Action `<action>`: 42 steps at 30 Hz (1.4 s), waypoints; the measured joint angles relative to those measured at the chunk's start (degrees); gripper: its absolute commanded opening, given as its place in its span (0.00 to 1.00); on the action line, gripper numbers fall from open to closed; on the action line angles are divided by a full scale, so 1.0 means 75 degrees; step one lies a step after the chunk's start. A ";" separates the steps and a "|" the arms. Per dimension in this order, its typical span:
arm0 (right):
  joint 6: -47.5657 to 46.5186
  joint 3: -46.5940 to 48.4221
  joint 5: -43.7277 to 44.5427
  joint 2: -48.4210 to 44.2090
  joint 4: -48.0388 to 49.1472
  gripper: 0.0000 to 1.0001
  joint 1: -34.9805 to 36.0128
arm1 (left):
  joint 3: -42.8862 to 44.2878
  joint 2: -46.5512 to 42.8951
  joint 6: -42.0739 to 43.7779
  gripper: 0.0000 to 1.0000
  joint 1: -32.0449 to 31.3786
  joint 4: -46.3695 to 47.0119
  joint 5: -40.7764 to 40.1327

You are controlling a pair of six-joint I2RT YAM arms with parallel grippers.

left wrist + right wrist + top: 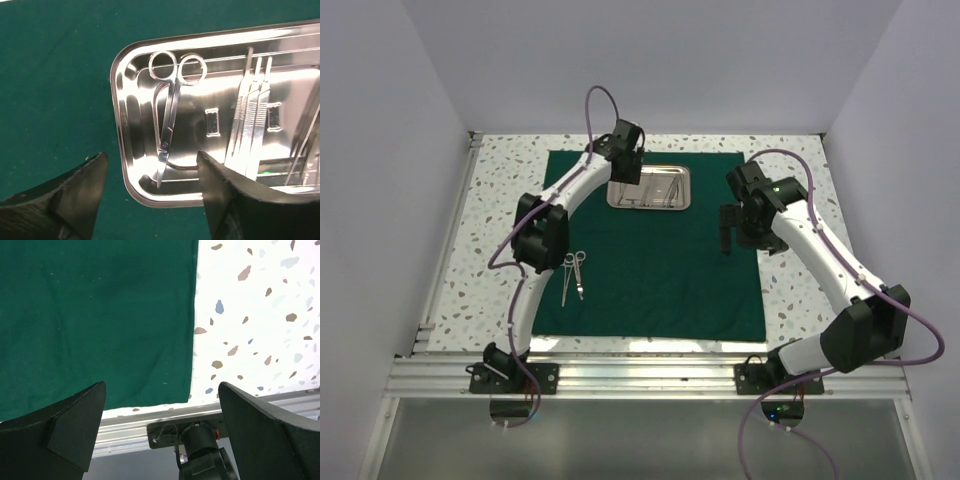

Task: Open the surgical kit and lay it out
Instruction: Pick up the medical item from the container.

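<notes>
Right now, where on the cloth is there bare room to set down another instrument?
Free: the middle of the green cloth, bordered by the tray at the back, the two laid-out instruments on the left and the right hand near its right edge. Crowded: the tray, with scissors and tweezers inside and the left hand over it.

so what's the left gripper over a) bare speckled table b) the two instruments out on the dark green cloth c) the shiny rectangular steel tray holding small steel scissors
C: the left wrist view shows the open left gripper above the shiny rectangular steel tray, the small steel scissors lying inside it.
</notes>
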 measured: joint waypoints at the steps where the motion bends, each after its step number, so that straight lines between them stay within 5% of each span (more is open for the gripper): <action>1: 0.0000 0.0003 0.0029 0.0000 -0.0029 0.99 0.0000 | -0.0017 0.0055 0.0020 0.73 0.0035 0.0009 0.0073; 17: 0.0047 0.0504 0.0061 0.0551 -0.0216 0.99 0.0000 | -0.1845 -0.0213 0.0315 0.53 -0.0029 0.1043 0.0568; 31: 0.0038 0.0504 0.0178 0.0554 -0.0268 0.99 0.0000 | -0.1950 -0.0216 0.0195 0.17 -0.0009 0.1300 0.0903; 33: 0.0038 0.0504 0.0195 0.0554 -0.0268 0.99 0.0000 | -0.2049 -0.0262 0.0187 0.00 0.0015 0.1384 0.0915; 42: 0.0044 0.0504 0.0192 0.0554 -0.0265 0.99 0.0000 | -0.2060 -0.0283 0.0187 0.00 0.0032 0.1425 0.0965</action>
